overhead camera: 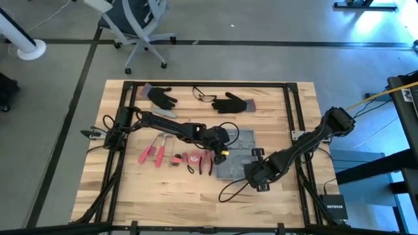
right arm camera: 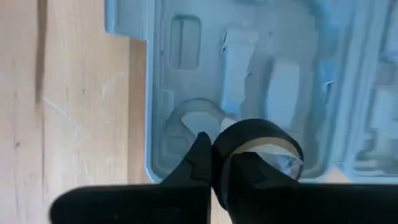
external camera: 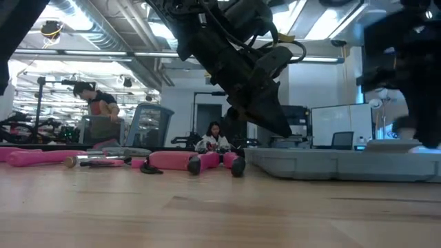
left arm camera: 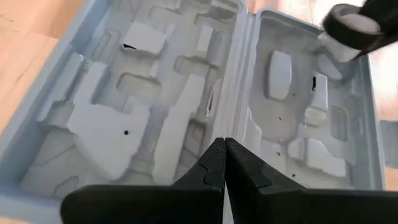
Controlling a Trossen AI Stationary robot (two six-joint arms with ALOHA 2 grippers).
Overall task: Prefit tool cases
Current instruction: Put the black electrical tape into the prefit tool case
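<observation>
Tool case (overhead camera: 236, 155): flat grey-blue plastic, rounded corners, lying open on the counter (overhead camera: 196, 196), right of centre and nearer the front edge. Both hinged halves face up, each with moulded recesses of varied shapes; the hinge ridge runs between them. The slots look empty in both wrist views.

Left tool (left arm camera: 224, 163): fingers pressed together, tips meeting with no gap, nothing between them. It hangs above the case, near its left side, close to the hinge ridge. Cannot tell whether the tips touch the plastic.

Right tool (right arm camera: 212, 163): fingers closed together at the case's front right corner, over a rounded recess. A black roll with a pale inner face (right arm camera: 260, 149) sits right against the fingers; cannot tell whether they grip it or only rest beside it.

Also on the counter: red-handled tools (overhead camera: 175, 158) left of the case towards the front, two black gloves (overhead camera: 196, 100) and a pair of glasses (overhead camera: 204, 96) along the back edge.
</observation>
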